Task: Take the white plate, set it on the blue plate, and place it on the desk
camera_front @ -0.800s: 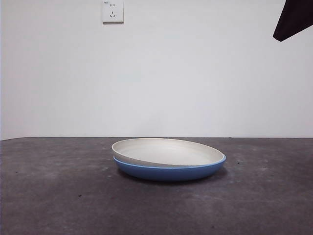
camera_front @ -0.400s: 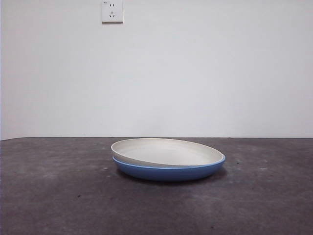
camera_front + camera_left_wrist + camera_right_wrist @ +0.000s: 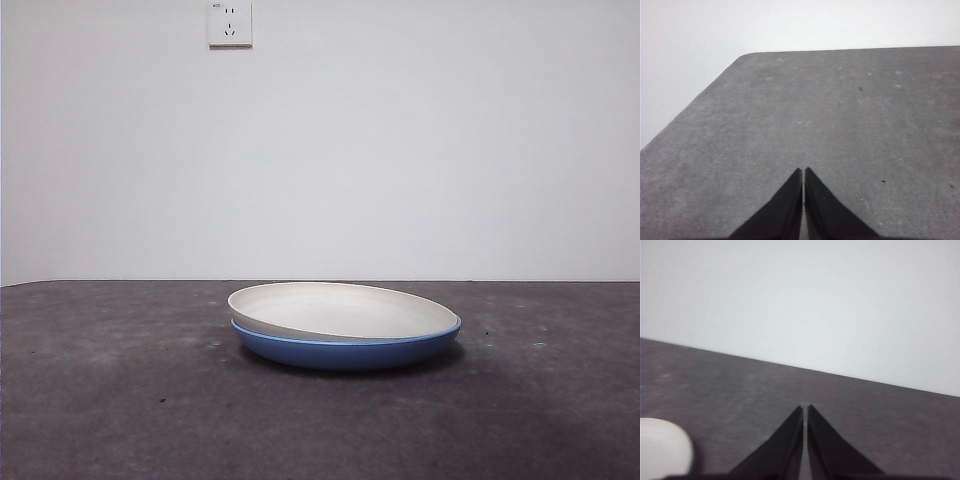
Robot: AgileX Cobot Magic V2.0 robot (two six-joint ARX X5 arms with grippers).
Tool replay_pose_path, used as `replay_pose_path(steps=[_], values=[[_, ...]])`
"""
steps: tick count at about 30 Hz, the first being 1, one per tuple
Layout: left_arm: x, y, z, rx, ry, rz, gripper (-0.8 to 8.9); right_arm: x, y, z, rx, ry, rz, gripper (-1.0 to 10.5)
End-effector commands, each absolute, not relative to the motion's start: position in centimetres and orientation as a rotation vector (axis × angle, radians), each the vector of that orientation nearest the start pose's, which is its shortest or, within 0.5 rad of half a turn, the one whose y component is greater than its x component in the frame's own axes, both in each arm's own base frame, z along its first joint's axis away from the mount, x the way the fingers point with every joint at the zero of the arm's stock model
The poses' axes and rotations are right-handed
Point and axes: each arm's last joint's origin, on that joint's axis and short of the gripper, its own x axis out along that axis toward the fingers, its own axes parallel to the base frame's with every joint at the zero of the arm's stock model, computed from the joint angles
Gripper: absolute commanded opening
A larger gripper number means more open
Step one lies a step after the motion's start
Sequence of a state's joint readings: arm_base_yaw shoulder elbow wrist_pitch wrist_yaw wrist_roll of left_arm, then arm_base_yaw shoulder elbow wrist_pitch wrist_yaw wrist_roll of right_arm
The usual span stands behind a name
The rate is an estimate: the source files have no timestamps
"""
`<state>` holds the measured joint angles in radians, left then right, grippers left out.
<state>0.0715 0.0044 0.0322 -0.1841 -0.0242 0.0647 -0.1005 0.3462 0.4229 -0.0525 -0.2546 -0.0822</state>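
Note:
The white plate (image 3: 340, 310) lies inside the blue plate (image 3: 345, 350), slightly tilted, its left rim raised above the blue rim. Both rest on the dark grey desk (image 3: 120, 400) in the middle of the front view. My left gripper (image 3: 803, 172) is shut and empty above bare desk, away from the plates. My right gripper (image 3: 805, 410) is shut and empty above the desk; an edge of the white plate (image 3: 662, 445) shows beside it in the right wrist view. Neither arm shows in the front view.
A white wall with a socket (image 3: 230, 22) stands behind the desk. The desk's rounded far corner (image 3: 742, 56) shows in the left wrist view.
The black arm tip at the top right corner of the front view has left the picture. The plates have not moved.

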Motion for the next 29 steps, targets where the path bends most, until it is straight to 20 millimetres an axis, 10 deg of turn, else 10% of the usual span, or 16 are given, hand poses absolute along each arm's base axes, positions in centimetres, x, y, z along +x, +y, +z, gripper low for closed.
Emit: replay_pose_path(steps=[1, 13, 29], values=[[9.5, 0.8, 14.9, 0.058, 0.184, 0.094, 0.09, 10.4, -0.5, 25.3, -0.097, -0.053, 0.113, 0.1], [9.5, 0.8, 14.9, 0.058, 0.184, 0.094, 0.09, 9.8, -0.5, 17.4, 0.031, -0.065, 0.07, 0.1], [9.5, 0.8, 14.9, 0.058, 0.184, 0.094, 0.09, 9.6, -0.5, 15.1, 0.073, 0.163, 0.049, 0.1]])
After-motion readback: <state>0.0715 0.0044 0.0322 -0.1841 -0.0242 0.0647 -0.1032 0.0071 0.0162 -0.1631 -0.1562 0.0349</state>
